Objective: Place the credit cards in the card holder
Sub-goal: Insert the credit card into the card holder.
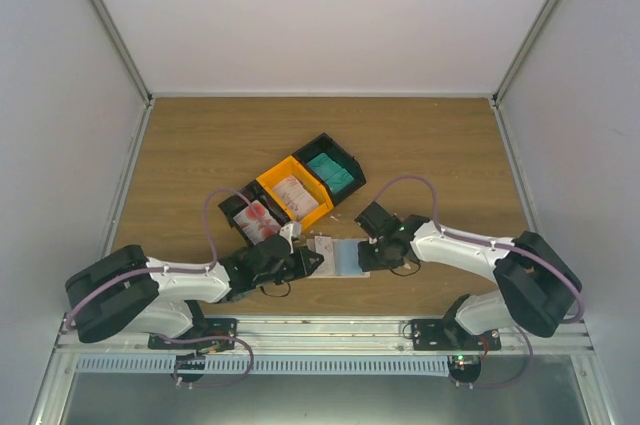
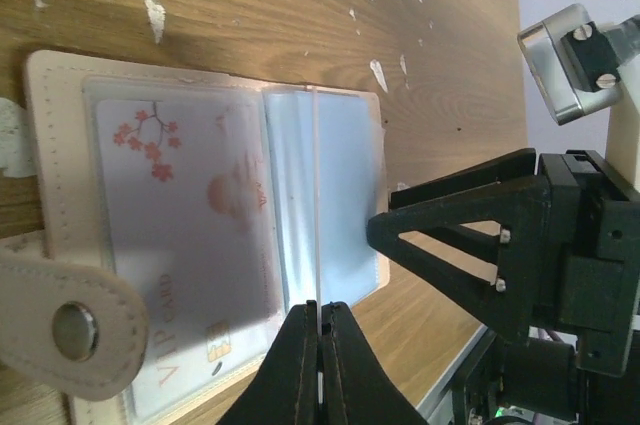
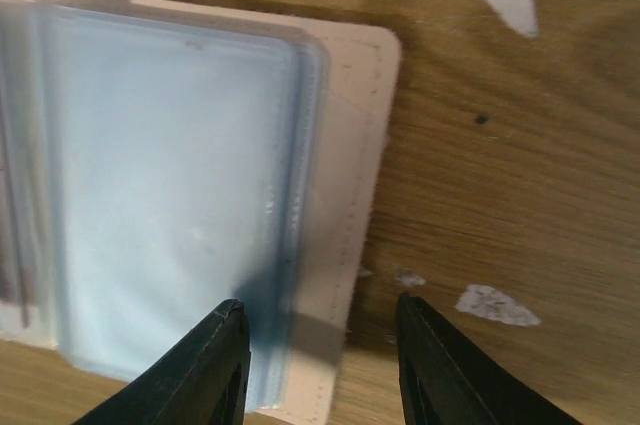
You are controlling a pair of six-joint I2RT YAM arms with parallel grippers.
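- Where the table [image 1: 200, 145] runs nearest the arm bases, the card holder [image 1: 338, 257] is found opened flat between the two grippers.
- The left gripper [image 2: 318, 313] is seen pinched fully together on a thin pale card, edge-on over the holder.
- A card with red blossoms [image 2: 180, 245] is lodged in a pocket of the holder.
- The right gripper [image 3: 318, 315] is held partly open with nothing gripped. One finger is placed over the blue-grey pocket and the other over bare wood, with the holder's edge between them. Contact cannot be told.
- Farther back, three joined trays are set in a row:
  - a red-blotched card [image 1: 258, 223] is laid in the near black tray [image 1: 232, 207];
  - a pale card [image 1: 295, 195] is laid in the orange tray [image 1: 272, 174];
  - a teal card [image 1: 330, 173] is laid in the far black tray [image 1: 322, 139].
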